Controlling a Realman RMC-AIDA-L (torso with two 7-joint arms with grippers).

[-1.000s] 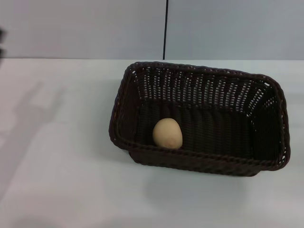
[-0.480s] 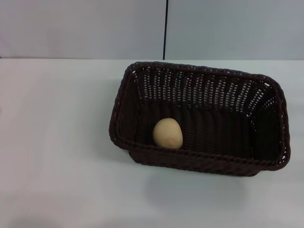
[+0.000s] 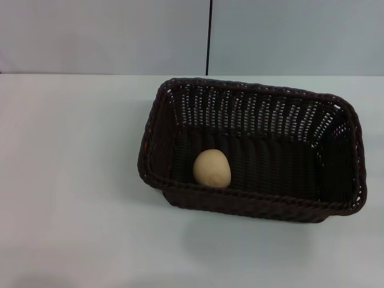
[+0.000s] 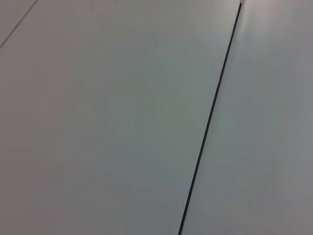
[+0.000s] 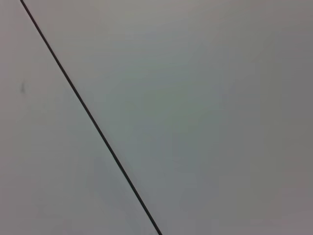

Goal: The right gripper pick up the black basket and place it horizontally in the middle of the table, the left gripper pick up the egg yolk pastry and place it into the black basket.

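One egg yolk pastry (image 3: pixel 212 168): pale tan, inside black basket (image 3: pixel 252 201) | table (image 3: pixel 72 180) | end effectors: unseen, cannot tell

The black basket (image 3: pixel 252 150) is dark brown-black wicker, its flared sides an open weave that shows pale slits on the far wall, its rim braided. The egg yolk pastry (image 3: pixel 212 168) is plain pale cream-beige. The counter (image 3: pixel 72 180) is flat white. Behind it, the wall (image 3: pixel 108 36) is light grey, split by 1 thin black vertical seam (image 3: pixel 209 36).
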